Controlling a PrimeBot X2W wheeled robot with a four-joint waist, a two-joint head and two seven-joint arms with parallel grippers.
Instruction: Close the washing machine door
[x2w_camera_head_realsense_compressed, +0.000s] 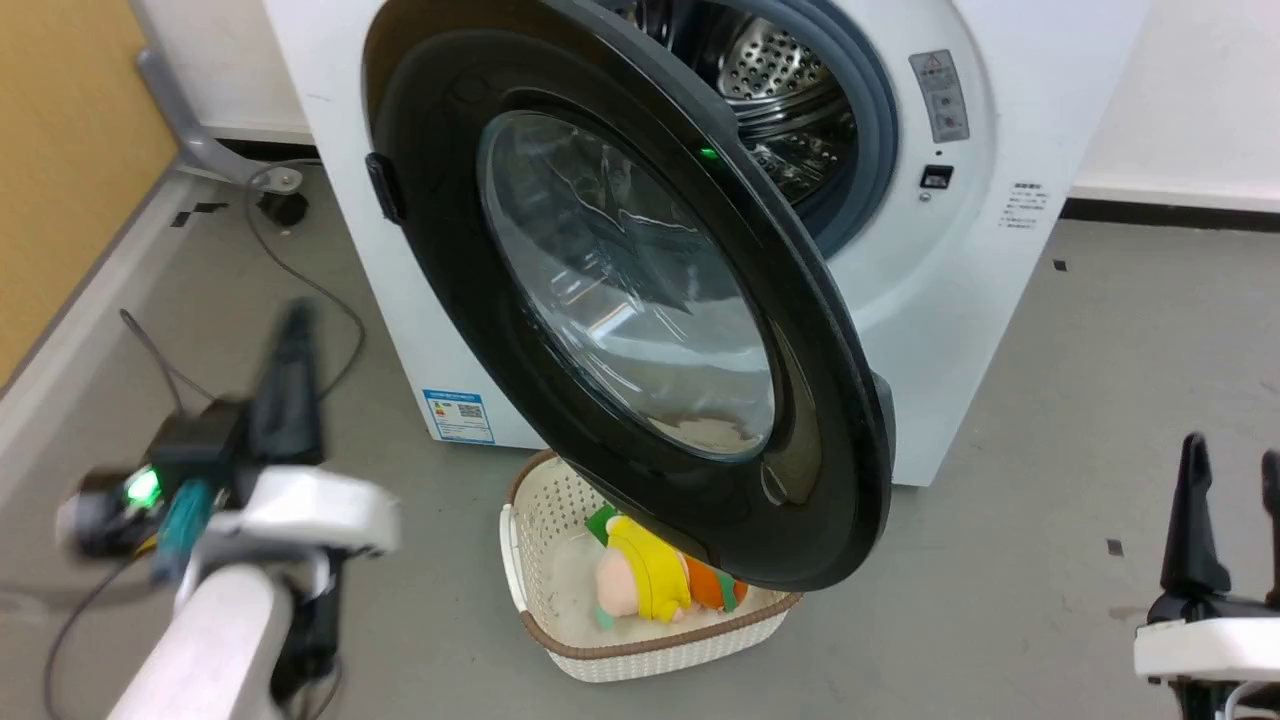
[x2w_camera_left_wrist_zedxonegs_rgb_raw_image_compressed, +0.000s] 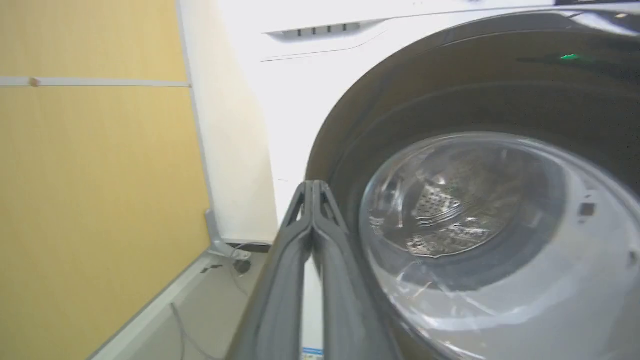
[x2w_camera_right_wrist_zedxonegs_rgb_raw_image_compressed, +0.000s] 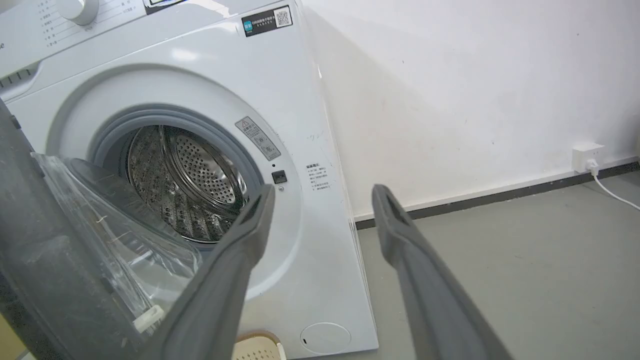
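The white washing machine (x2w_camera_head_realsense_compressed: 940, 310) stands ahead with its steel drum (x2w_camera_head_realsense_compressed: 780, 90) exposed. Its round door (x2w_camera_head_realsense_compressed: 620, 290), black-rimmed with a clear glass bowl, hangs open toward me, hinged on the left. My left gripper (x2w_camera_head_realsense_compressed: 296, 322) is low at the left, apart from the door, its two fingers pressed together and empty. In the left wrist view the shut fingers (x2w_camera_left_wrist_zedxonegs_rgb_raw_image_compressed: 312, 186) point at the door's (x2w_camera_left_wrist_zedxonegs_rgb_raw_image_compressed: 500, 200) left rim. My right gripper (x2w_camera_head_realsense_compressed: 1232, 455) stands open at the lower right, clear of the machine. In the right wrist view its fingertips (x2w_camera_right_wrist_zedxonegs_rgb_raw_image_compressed: 324, 199) frame the machine's front (x2w_camera_right_wrist_zedxonegs_rgb_raw_image_compressed: 300, 165) beside the door (x2w_camera_right_wrist_zedxonegs_rgb_raw_image_compressed: 55, 250).
A cream plastic basket (x2w_camera_head_realsense_compressed: 545, 500) holding a yellow and orange plush toy (x2w_camera_head_realsense_compressed: 655, 580) sits on the grey floor under the door. Cables (x2w_camera_head_realsense_compressed: 300, 280) and a grey pipe (x2w_camera_head_realsense_compressed: 185, 110) lie left of the machine beside a yellow wall (x2w_camera_head_realsense_compressed: 60, 150). A wall socket (x2w_camera_right_wrist_zedxonegs_rgb_raw_image_compressed: 589, 154) is at the right.
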